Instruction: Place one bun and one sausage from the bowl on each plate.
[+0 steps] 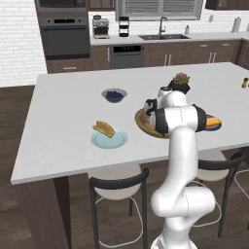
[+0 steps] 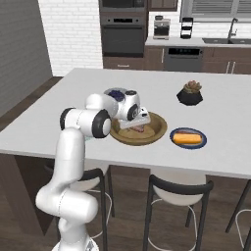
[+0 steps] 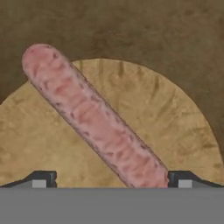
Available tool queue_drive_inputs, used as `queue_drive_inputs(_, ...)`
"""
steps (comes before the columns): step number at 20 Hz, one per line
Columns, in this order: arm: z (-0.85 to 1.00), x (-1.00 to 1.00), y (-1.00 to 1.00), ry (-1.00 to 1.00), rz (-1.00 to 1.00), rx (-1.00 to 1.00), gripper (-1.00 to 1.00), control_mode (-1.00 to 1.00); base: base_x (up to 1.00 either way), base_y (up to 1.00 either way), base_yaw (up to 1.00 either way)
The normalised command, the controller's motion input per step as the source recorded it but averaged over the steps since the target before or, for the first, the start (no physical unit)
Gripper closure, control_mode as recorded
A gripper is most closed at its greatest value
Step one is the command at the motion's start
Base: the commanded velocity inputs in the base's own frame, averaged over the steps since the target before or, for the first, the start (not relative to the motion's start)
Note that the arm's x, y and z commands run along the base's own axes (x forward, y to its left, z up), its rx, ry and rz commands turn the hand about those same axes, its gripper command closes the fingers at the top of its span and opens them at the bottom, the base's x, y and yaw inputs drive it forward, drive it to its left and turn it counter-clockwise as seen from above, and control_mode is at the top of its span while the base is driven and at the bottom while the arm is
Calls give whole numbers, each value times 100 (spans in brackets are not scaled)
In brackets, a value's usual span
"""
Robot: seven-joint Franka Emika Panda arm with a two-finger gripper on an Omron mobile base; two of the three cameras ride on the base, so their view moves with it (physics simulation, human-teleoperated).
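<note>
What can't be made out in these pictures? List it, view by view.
Left base view: the white arm hides most of the round brown wooden bowl and dark navy-blue plate.
Same view: the tan bun on the pale light-blue plate is too small to show any sausage inside.
Hand view: the grey gripper hides the pink sausage's lower end.

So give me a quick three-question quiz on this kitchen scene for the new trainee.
1. True or false: the sausage lies in the wooden bowl.
2. What lies on the light-blue plate? A) a bun B) a fork C) a cup
3. Fill in: the fingers stand ___ on either side of the sausage's near end.

Key: 1 true; 2 A; 3 open.
</note>
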Motion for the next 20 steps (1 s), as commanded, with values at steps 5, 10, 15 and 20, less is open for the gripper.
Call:
queue_drive_inputs(5, -43, 16, -2, 0, 0, -1, -100, -100, 0, 0, 0)
queue_drive_inputs(10, -53, 0, 0, 5, 3, -3, 100, -100, 0, 0, 0)
queue_drive_inputs(15, -36, 5, 0, 0, 3, -2, 100, -100, 0, 0, 0)
queue_drive_inputs(20, 19, -52, 16, 3, 4, 0, 100, -100, 0, 0, 0)
